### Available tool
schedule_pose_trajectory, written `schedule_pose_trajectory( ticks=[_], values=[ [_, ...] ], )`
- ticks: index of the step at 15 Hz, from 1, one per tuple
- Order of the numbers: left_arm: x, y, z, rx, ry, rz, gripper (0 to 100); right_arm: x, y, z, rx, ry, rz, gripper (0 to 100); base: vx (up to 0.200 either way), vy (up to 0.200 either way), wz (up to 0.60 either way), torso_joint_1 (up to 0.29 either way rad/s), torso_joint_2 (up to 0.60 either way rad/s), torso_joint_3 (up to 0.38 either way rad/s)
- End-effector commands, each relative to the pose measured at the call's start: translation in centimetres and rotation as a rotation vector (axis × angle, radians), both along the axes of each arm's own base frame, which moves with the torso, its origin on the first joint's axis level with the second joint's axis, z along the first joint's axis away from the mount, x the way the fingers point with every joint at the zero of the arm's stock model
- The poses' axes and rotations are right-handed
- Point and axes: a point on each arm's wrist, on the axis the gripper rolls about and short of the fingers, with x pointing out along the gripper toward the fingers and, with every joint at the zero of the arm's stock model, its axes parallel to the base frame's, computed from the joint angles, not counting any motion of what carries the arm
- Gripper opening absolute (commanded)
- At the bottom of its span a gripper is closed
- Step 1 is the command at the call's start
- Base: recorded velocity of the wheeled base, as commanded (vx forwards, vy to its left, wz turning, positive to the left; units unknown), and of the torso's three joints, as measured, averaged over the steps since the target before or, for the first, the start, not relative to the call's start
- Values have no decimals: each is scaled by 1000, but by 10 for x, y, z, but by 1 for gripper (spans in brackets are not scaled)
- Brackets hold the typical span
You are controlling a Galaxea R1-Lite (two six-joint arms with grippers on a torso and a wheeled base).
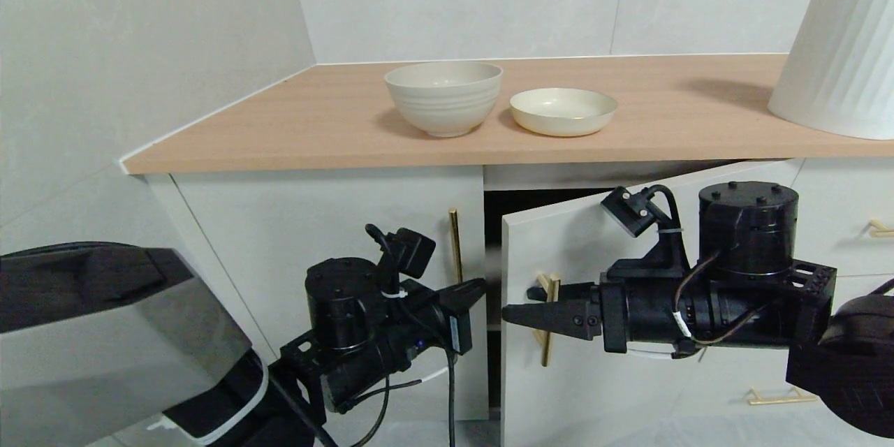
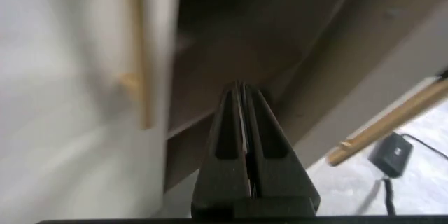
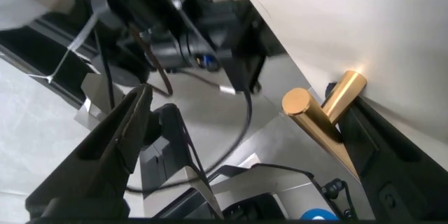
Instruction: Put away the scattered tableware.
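Deep bowl (image 1: 443,98) and shallow dish (image 1: 563,112) sit just beside each other on tabletop (image 1: 279,133). Probably ceramic: stiff, slick, breakable, so grip at the rim. Cabinet door (image 1: 573,391) below is only ajar. Right gripper (image 1: 522,304) fingers spread about brass handle (image 1: 547,353). Left gripper (image 1: 478,288) fingers pressed together, empty.

Bowl (image 1: 443,98) left of dish (image 1: 563,110) — both on countertop (image 1: 314,133).

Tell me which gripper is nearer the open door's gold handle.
Right. The right gripper straddles the handle, open; the left gripper, shut, sits at the gap beside the door, apart from it.
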Motion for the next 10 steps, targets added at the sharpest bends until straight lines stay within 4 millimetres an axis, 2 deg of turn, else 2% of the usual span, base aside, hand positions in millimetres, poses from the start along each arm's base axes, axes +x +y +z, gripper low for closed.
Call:
schedule_pose_trajectory(
  ticks=[1,6,10],
  values=[
    [1,-9,-8,4,5,-17,0,0,0,-2,-4,7,2,100,0,0,0,0,0,0],
    [6,-15,-7,-48,-57,-26,0,-3,-2,-6,-18,10,4,100,0,0,0,0,0,0],
    [1,-22,-4,-79,-89,-54,0,-6,-8,-13,-61,-78,15,100,0,0,0,0,0,0]
  ],
)
